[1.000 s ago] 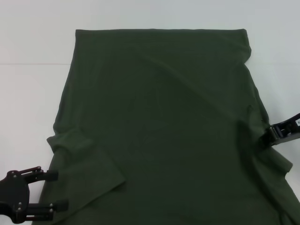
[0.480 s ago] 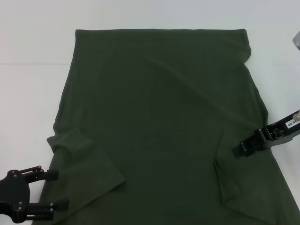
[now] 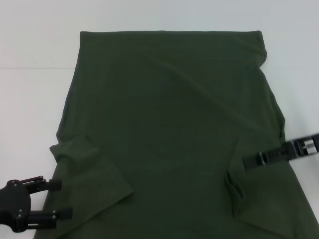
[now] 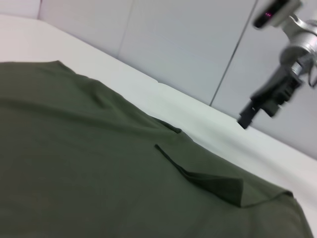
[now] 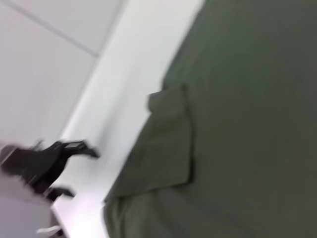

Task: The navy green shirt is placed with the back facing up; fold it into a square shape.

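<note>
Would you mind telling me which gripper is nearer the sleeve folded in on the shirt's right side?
Right. The right gripper hovers just beside that folded sleeve of the navy green shirt; the left gripper sits at the opposite edge.

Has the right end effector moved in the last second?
Yes. The right end effector has slid inward from the navy green shirt's right edge, toward its middle.

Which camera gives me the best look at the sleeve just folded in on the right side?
The left wrist view: the right sleeve lies as a flap on the navy green shirt, edges crisp, with the right gripper above it. The head view shows it dimly, near the frame's edge. The right wrist view misses it, showing the other sleeve.
</note>
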Robot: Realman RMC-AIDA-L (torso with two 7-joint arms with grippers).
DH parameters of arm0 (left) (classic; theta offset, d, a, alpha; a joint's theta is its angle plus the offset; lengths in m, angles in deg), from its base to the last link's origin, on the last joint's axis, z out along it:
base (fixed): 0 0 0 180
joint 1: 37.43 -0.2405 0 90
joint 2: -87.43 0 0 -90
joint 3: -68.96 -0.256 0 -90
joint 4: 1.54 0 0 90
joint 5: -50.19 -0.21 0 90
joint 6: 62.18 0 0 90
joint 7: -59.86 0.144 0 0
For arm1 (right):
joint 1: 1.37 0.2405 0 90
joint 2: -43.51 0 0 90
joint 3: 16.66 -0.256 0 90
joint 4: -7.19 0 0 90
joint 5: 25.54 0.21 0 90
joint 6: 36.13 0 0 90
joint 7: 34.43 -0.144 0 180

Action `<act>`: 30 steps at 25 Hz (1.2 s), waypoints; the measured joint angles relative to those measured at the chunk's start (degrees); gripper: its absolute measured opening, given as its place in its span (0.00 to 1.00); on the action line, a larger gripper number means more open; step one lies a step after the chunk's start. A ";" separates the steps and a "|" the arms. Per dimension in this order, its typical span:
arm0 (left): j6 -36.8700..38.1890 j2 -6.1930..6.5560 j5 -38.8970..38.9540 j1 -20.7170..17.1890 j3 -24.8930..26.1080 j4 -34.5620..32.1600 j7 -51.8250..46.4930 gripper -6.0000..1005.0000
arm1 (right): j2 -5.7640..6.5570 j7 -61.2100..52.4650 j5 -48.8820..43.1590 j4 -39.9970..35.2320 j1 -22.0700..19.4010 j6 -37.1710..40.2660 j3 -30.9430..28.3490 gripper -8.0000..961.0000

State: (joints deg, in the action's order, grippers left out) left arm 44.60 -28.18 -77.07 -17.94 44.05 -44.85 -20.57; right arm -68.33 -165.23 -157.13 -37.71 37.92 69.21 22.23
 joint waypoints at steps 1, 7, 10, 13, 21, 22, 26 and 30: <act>0.00 0.00 0.00 0.00 0.00 0.00 0.00 0.90 | -0.22 4.59 1.43 0.75 -1.48 0.34 -0.12 0.75; 3.07 0.92 0.08 0.50 0.66 0.42 -12.89 0.90 | -3.08 29.35 5.67 1.89 -8.81 1.27 -0.26 0.75; 4.48 1.55 0.09 0.61 0.98 0.42 -17.58 0.90 | -4.30 40.36 8.09 2.36 -12.33 1.46 -0.38 0.75; 5.62 3.62 -0.18 0.79 3.13 0.32 -34.11 0.90 | -4.89 49.40 9.54 3.02 -14.64 1.36 -0.76 0.75; 5.80 6.69 -6.34 0.94 2.32 -2.40 -54.15 0.90 | -4.96 63.68 9.74 5.62 -17.16 -0.53 -5.18 0.81; 5.80 6.69 -6.34 0.94 2.32 -2.40 -54.15 0.90 | -4.84 63.82 9.71 5.61 -17.17 -1.04 -5.18 0.82; 5.53 6.83 -14.75 3.00 -0.10 -2.53 -60.10 0.90 | -4.76 65.74 9.67 5.89 -17.51 -2.58 -5.19 0.95; 4.40 6.10 -19.83 4.95 -1.71 -2.04 -61.51 0.90 | -4.77 66.83 9.59 6.20 -17.74 -4.13 -4.92 0.99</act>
State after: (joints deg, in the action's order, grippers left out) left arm 49.00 -22.08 -96.90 -12.99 42.34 -46.90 -82.08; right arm -73.11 -98.39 -147.54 -31.51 20.18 65.07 17.31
